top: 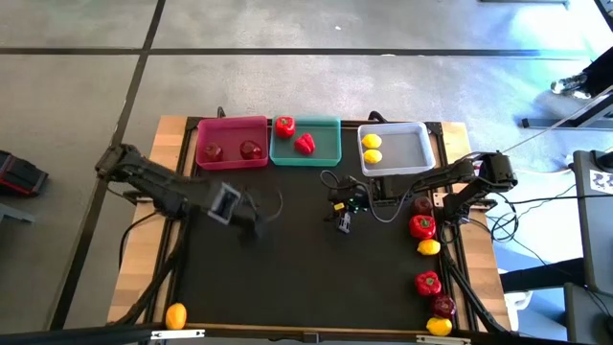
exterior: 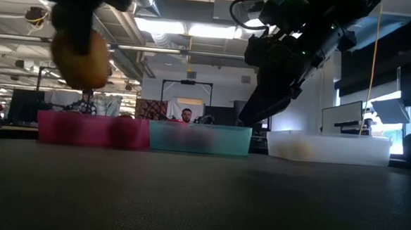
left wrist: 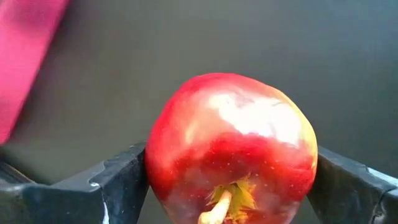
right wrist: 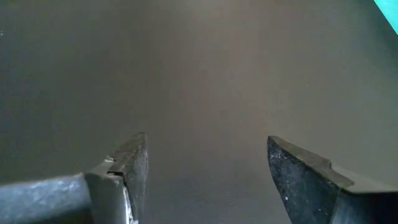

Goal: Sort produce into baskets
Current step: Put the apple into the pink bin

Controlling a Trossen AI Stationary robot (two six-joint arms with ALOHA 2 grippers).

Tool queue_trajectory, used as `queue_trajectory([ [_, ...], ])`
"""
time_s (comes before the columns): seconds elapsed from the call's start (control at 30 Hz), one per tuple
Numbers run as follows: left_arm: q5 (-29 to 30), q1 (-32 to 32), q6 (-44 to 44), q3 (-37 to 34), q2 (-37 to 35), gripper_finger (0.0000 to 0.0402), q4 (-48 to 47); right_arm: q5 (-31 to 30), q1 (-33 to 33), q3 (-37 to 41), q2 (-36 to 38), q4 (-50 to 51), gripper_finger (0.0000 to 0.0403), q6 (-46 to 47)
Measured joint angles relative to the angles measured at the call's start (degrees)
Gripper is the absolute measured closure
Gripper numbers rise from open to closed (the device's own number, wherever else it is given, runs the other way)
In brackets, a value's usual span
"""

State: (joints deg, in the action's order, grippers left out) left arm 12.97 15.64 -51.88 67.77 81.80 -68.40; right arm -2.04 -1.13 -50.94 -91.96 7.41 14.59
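An apple [left wrist: 231, 149], red with a pale yellowish patch and its stem showing, is gripped between the two dark fingers [left wrist: 112, 186] of the left pincer [top: 251, 222], which is clenched on it. This pincer is held above the dark desk [top: 287, 278] in its left half, a little in from the pink basket [top: 231, 142].

The three baskets are lined up along the far edge of the desk. Two dark red apples [top: 251, 149] are seen in the pink basket at the left. Two red bell peppers [top: 304, 144] are seen at the teal basket [top: 326, 134] in the middle, one of them at its far left corner. Two lemons [top: 372, 155] are lying in the pale basket [top: 407, 149] at the right.

The right pincer [top: 343, 222] is held over the middle of the desk with its fingers [right wrist: 127, 171] spread apart and nothing between them.

Along the right edge, a row of loose produce is left: peppers [top: 421, 226], lemons [top: 429, 247] and dark apples [top: 442, 306]. A mango is lying at the near left corner.
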Motion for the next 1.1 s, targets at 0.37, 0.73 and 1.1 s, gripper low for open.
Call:
queue_trajectory([
  [0.37,3.02,-20.16,13.83,0.00,-2.95,0.0049,0.54,-0.52,0.02,0.00,0.00,-0.53,0.0143,-0.04],
  [0.73,3.02,-39.04,25.28,0.00,-2.95,0.0049,9.29,-1.44,0.02,0.00,0.00,-1.17,0.0143,-1.17],
  [1.1,3.01,-52.27,32.87,0.02,-0.54,0.0049,21.06,-1.46,0.02,0.00,0.00,-5.25,0.0143,-4.57],
])
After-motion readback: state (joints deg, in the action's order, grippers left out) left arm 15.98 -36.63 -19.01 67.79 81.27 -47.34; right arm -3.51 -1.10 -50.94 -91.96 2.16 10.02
